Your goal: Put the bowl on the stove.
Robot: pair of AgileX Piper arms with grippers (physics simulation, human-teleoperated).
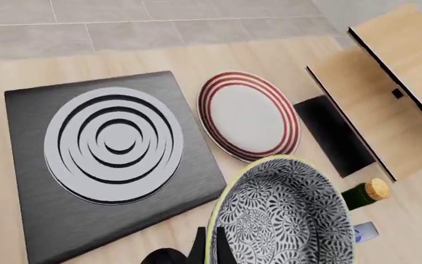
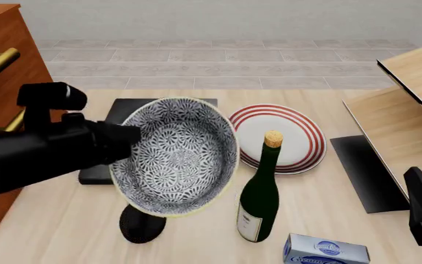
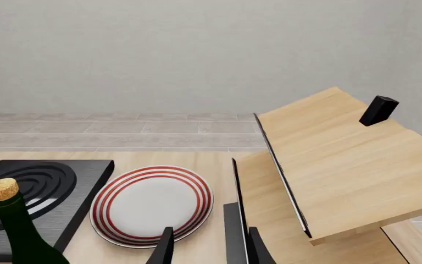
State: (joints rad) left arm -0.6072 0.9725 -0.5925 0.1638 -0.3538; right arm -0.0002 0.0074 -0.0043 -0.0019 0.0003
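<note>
Wooden tabletop below, the left gripper point(image 1: 209, 248) pinches the bowl point(image 2: 176, 155) by its rim, tilted, airborne beside the stove point(image 1: 94, 165); the thin grip could slip. Right gripper point(image 3: 205, 247) fingers spread, idle.

front overhead, wrists close, plate point(image 2: 288, 137) shared

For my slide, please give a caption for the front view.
Left gripper holds the patterned bowl tilted above the table, near the stove.

L hand point(image 2: 120, 144) holds bowl point(image 2: 176, 157) tilted, airborne, in front of stove point(image 2: 123, 108).
</note>
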